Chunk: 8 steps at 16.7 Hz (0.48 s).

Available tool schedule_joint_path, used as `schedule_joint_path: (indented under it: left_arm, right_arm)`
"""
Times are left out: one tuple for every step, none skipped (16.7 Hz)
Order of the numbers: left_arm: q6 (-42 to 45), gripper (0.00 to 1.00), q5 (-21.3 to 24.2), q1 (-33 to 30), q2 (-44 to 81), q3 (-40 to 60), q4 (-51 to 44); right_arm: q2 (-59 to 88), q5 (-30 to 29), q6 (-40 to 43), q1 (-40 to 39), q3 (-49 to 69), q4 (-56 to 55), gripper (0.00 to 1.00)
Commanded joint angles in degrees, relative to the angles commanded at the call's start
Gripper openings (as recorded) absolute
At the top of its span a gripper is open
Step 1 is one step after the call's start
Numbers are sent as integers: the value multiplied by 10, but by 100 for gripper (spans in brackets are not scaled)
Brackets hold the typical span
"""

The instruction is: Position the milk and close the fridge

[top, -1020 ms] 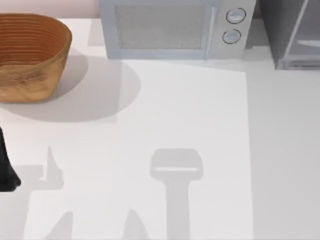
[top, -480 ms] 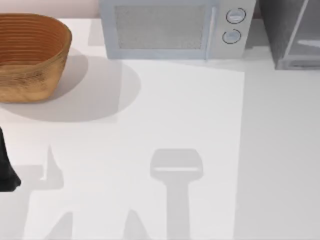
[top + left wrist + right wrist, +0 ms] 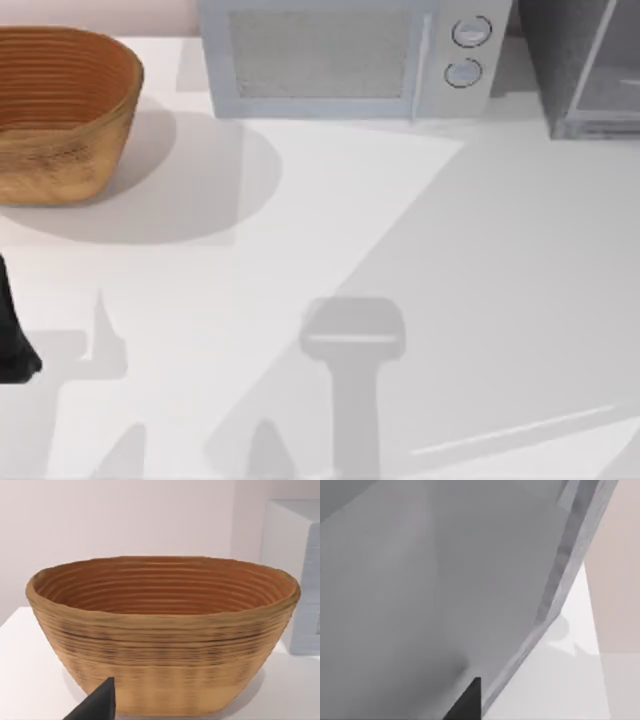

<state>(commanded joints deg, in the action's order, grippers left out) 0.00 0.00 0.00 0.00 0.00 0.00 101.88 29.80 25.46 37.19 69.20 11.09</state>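
The fridge [image 3: 560, 60] stands at the table's back right corner, a grey cabinet with a pale-framed translucent door [image 3: 600, 70]. In the right wrist view that grey door panel [image 3: 430, 580] is very close, its pale frame [image 3: 560, 575] running slantwise. A dark fingertip [image 3: 467, 702] of my right gripper lies against or just in front of the panel. The milk is hidden. My left arm [image 3: 12, 345] sits at the table's left edge, and a dark fingertip [image 3: 97, 705] of its gripper points at the basket.
A woven basket [image 3: 60, 110] stands at the back left, seen close and empty in the left wrist view [image 3: 165, 630]. A silver microwave [image 3: 350, 55] with two round knobs stands at the back centre. A wide grey shadow [image 3: 480, 300] covers the table's right half.
The grey shadow on the table's right side has spread leftward, its edge now slanting. The fridge's door pane looks darker. The left arm has not moved.
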Motion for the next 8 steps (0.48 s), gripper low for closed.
schedule_joint_path:
  left_arm:
    - [0, 100, 0, 0, 0, 0, 0]
    - [0, 100, 0, 0, 0, 0, 0]
    - [0, 100, 0, 0, 0, 0, 0]
    - [0, 100, 0, 0, 0, 0, 0]
    - [0, 100, 0, 0, 0, 0, 0]
    - [0, 100, 0, 0, 0, 0, 0]
    - [0, 100, 0, 0, 0, 0, 0]
    - [0, 100, 0, 0, 0, 0, 0]
  right_arm:
    - [-8, -31, -27, -44, -13, -15, 100]
    - [-17, -63, -55, -89, -26, -31, 100]
    - [-27, -96, -84, -135, -40, -47, 100]
    - [-38, -128, -112, -180, -54, -64, 100]
    - [-48, -159, -139, -221, -67, -79, 100]
    - [-58, -188, -164, -259, -80, -94, 100]
    - [-67, -214, -187, -290, -91, -107, 100]
    - [-75, -237, -207, -316, -101, -119, 100]
